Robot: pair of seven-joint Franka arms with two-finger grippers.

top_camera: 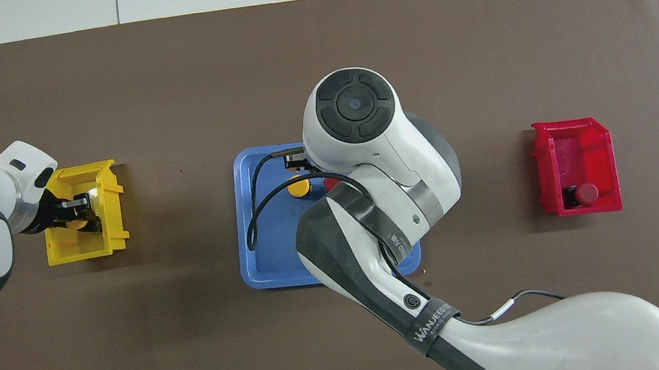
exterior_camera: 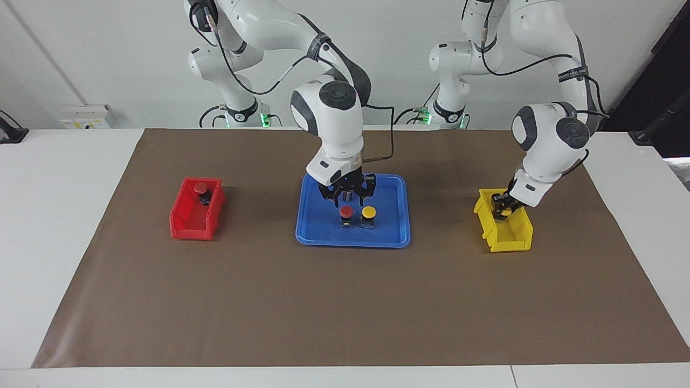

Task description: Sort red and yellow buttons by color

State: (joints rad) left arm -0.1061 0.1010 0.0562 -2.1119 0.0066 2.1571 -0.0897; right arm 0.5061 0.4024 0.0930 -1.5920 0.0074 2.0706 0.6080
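Buttons on tray: You had a red button [exterior_camera: 346, 211] and a yellow button [exterior_camera: 368, 212] standing side by side on the blue tray [exterior_camera: 388, 237] at mid-worktop, caps up.
Sorted so far: One red button [exterior_camera: 200, 188] lay in the red bin [exterior_camera: 186, 226], at the end nearer the robots.
Handling: You could judge them light and rigid — the domed cap looks slick, so the blocky dark body below was the safer place to pinch.
Right end effector [exterior_camera: 347, 200]: It hung just over the red button on the tray, fingers spread, holding nothing.
Left end effector [exterior_camera: 503, 207]: It sat down in the yellow bin [exterior_camera: 512, 242] — a yellow cap [top_camera: 74, 224] showed between its fingers, but you could not tell whether it gripped it or had let go.
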